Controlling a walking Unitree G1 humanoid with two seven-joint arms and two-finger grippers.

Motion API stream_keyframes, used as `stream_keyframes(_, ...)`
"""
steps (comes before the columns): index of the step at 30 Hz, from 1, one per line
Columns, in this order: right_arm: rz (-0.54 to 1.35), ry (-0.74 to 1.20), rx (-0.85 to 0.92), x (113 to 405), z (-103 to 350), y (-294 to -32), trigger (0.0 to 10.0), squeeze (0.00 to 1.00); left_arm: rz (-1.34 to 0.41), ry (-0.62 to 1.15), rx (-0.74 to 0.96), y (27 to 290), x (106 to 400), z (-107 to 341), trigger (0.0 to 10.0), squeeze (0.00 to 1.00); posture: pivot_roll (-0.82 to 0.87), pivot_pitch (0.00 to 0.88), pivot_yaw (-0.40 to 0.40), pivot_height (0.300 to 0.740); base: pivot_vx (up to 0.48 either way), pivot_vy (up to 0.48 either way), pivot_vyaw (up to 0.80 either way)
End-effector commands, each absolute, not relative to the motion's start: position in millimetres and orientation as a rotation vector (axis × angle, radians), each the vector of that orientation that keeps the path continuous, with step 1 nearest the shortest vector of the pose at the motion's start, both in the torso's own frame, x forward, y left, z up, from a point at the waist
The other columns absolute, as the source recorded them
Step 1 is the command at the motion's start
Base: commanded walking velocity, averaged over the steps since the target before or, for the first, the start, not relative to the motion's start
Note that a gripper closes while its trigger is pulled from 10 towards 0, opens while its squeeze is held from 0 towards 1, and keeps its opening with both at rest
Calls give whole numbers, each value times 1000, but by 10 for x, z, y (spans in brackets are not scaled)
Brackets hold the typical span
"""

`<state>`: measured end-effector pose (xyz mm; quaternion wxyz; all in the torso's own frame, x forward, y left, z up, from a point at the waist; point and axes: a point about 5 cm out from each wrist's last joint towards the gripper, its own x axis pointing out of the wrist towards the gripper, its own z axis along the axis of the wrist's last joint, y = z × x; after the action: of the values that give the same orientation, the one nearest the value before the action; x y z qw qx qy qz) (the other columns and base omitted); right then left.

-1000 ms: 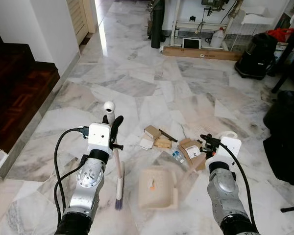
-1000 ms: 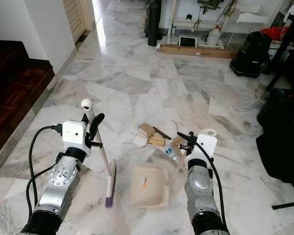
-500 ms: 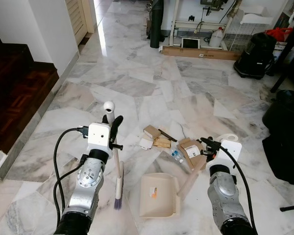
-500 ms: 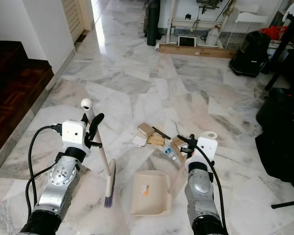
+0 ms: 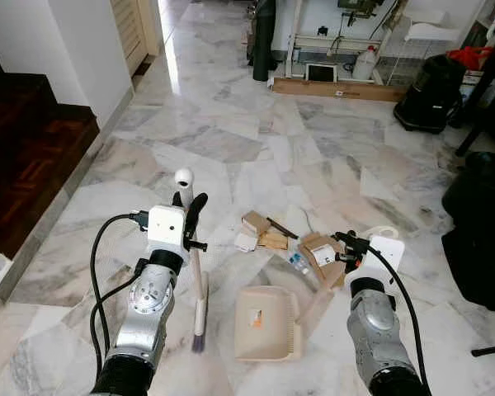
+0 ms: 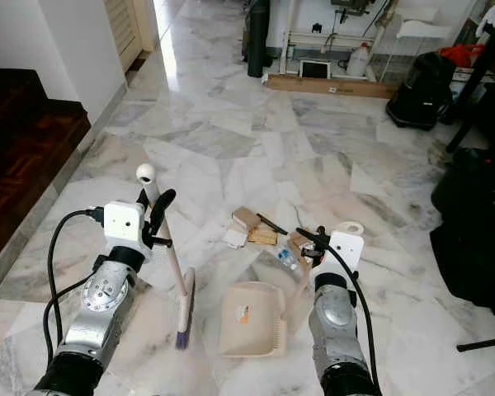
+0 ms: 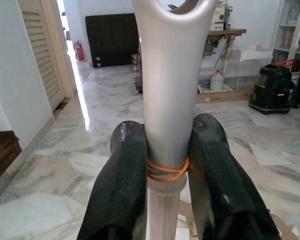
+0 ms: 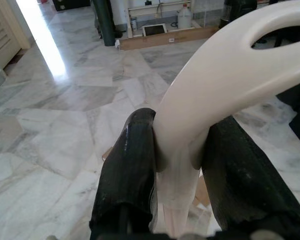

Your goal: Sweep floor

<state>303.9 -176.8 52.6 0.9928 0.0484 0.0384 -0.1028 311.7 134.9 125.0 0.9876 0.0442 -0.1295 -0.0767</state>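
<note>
My left gripper (image 5: 190,216) is shut on the white handle of a broom (image 5: 198,285), just below its looped top. The left wrist view shows both fingers (image 7: 122,185) clamped on the handle (image 7: 167,100). The broom's bristles (image 5: 200,338) rest on the marble floor. My right gripper (image 5: 346,245) is shut on the cream handle (image 8: 210,95) of a beige dustpan (image 5: 268,322), which lies flat on the floor to the right of the bristles. Just beyond the pan lies a litter pile (image 5: 268,235) of cardboard scraps and a small plastic bottle (image 5: 298,264).
Dark wooden stairs (image 5: 25,157) and a white wall corner (image 5: 91,58) stand on the left. A black vacuum (image 5: 433,95), a long wooden plank (image 5: 338,89) and shelves line the far side. A black bulky object (image 5: 483,231) sits at the right.
The dustpan was blurred and tilted a second ago; it now lies flat, slightly farther from the litter. The right gripper shifted a little left. The left arm and broom stayed put.
</note>
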Motion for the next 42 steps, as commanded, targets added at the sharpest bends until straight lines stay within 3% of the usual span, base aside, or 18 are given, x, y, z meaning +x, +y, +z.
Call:
stream_keyframes(1,-200,14,111,3103,666,-1762,10000,0,-155,-283,75,1349,3160,1329,10000,0,-49,81,-30,740,0,409,-631)
stream_keyframes(28,-181,-11,113,3140,714,-1693,10000,0,-167,-285,71,1362,3188,1358,10000,0,-42,100,-22,740,0,432,-212)
stream_keyframes(38,-177,-16,114,3147,723,-1684,10000,0,-169,-288,72,1357,3196,1370,10000,0,-42,105,-20,740,0,425,-577)
stream_keyframes(42,-179,-17,102,3147,723,-1681,10000,0,-176,-293,82,1350,3196,1376,10000,0,-43,106,-20,740,0,0,0)
